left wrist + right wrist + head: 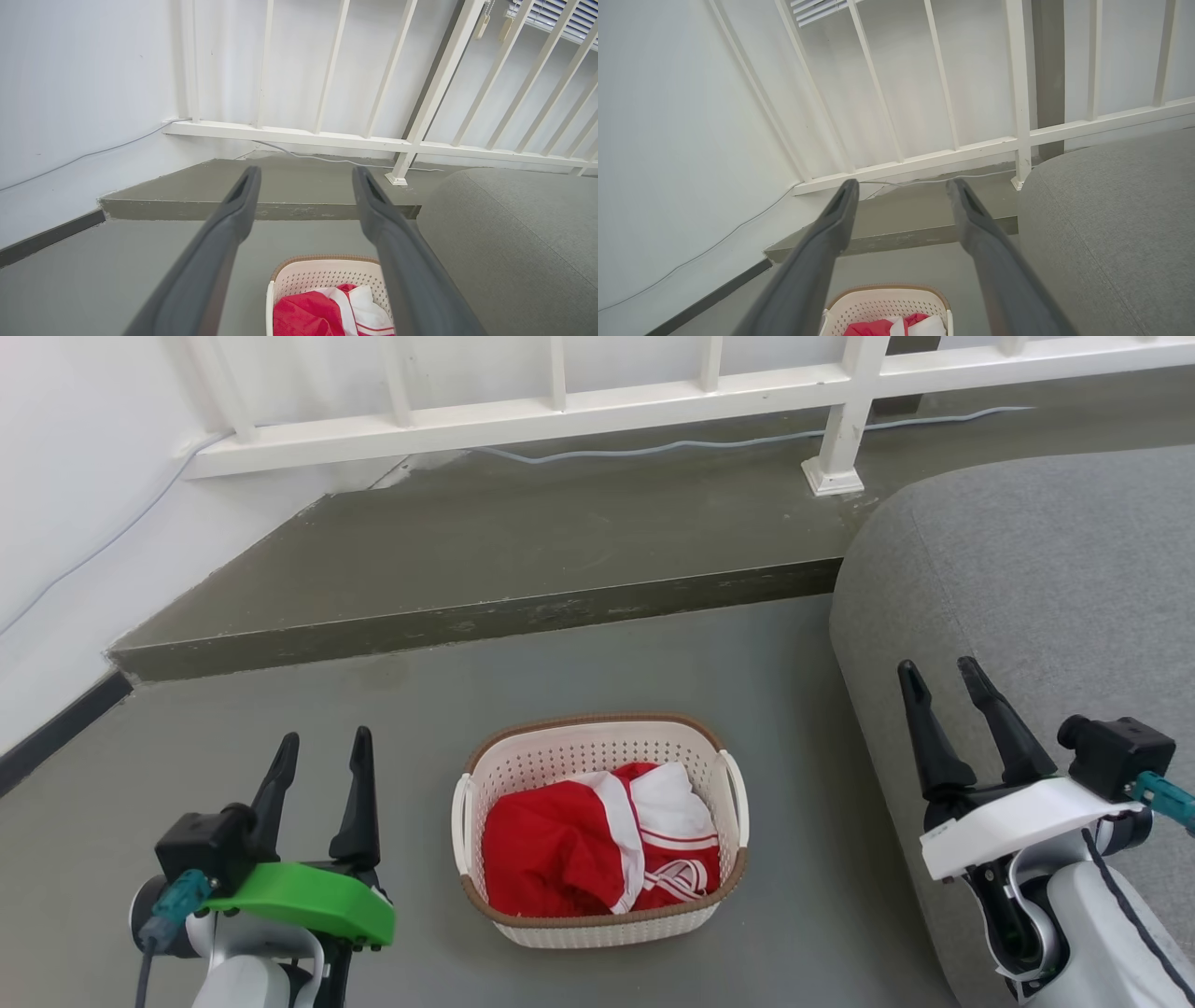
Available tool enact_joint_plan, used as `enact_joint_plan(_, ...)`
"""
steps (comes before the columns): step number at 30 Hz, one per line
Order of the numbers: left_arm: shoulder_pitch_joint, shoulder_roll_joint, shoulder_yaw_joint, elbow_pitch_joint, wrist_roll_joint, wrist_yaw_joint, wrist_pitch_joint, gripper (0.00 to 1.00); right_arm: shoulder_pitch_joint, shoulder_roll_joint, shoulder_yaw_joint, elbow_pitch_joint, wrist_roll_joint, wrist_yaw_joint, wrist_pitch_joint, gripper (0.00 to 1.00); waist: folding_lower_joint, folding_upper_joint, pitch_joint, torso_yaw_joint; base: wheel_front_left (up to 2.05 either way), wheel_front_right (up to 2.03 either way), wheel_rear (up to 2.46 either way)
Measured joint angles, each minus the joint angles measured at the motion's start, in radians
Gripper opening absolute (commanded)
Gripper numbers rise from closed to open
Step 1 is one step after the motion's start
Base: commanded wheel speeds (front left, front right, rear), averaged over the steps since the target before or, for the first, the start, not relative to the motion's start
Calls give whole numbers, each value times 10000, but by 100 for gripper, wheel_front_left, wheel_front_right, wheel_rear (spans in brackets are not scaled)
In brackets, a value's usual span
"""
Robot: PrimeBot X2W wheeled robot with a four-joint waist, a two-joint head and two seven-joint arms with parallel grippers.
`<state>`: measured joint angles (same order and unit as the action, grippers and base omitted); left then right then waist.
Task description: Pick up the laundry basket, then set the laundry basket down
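The laundry basket (569, 761) stands on the grey floor in the middle of the head view, cream-white and perforated, with a brown rim and white loop handles on both sides. Red and white clothes (597, 845) lie in it. My left gripper (322, 751) hangs open to the basket's left, apart from it, fingers pointing up the view. Off to the basket's right, over the grey cushion, my right gripper (943, 677) is open too. Both wrist views catch the basket (322, 277) (887, 303) low between empty fingers.
A large grey cushion (1046, 616) fills the right side, close to the basket. Behind the basket a low step (485, 621) rises to a raised floor with a white railing (560, 415) and a cable (653, 450). A white wall (84, 485) stands at the left.
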<state>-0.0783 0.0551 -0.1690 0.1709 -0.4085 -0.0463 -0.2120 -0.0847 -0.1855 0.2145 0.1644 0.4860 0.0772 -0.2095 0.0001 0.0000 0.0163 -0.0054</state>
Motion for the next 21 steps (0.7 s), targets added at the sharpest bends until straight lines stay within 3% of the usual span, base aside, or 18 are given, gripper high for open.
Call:
enact_joint_plan(12, 0, -17, -155, -115, 1404, 38, -368, 100, -145, 0, 182, 31, -1409, 0, -387, 100, 0, 0, -6, -37, 0, 0, 0)
enact_joint_plan(21, -1, -44, -157, -119, 1452, 38, -370, 100, -147, 23, 127, 96, -1532, 0, -408, 100, 0, 0, -31, -53, 0, 0, 0)
